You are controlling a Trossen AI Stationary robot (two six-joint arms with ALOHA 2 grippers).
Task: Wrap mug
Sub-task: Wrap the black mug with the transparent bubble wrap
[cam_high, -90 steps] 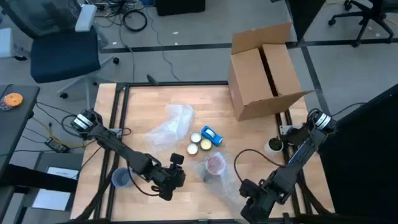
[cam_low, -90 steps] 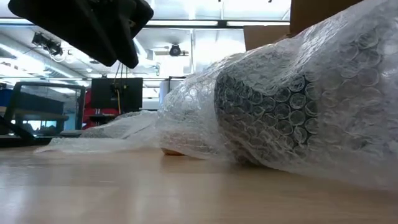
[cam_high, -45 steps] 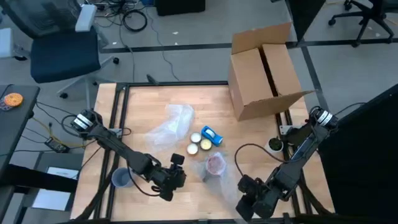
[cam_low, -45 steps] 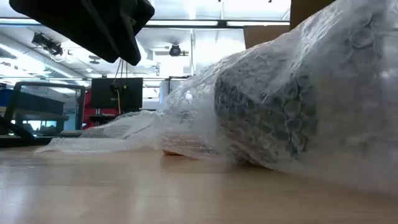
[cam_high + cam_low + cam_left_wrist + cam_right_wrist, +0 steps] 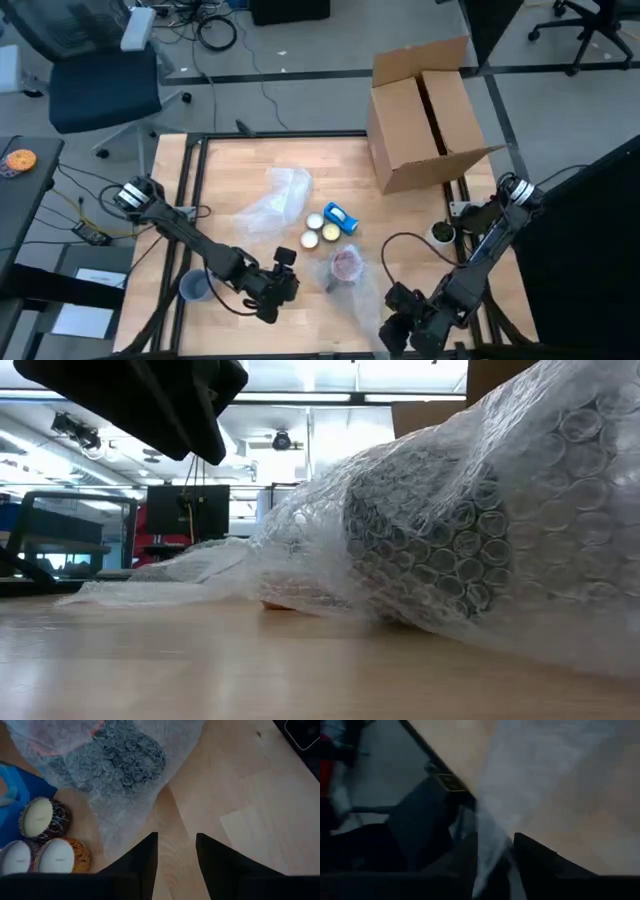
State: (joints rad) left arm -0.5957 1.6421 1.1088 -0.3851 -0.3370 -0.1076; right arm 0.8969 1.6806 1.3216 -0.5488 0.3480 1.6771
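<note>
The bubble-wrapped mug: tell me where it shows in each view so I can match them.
High view: mug, lower middle of the table.
Low view: mug, right of centre, under bubble wrap.
Left wrist view: top, left of centre.
Right wrist view: mug not in it.
Shared landmark: candle tins beside it.

mug (image 5: 346, 264): we see it dark and patterned, pinkish inside, standing upright near the surface's front middle | bubble wrap (image 5: 520, 510): clear sheet draped loosely over mug, trailing toward the front right edge | candles just beside
</note>
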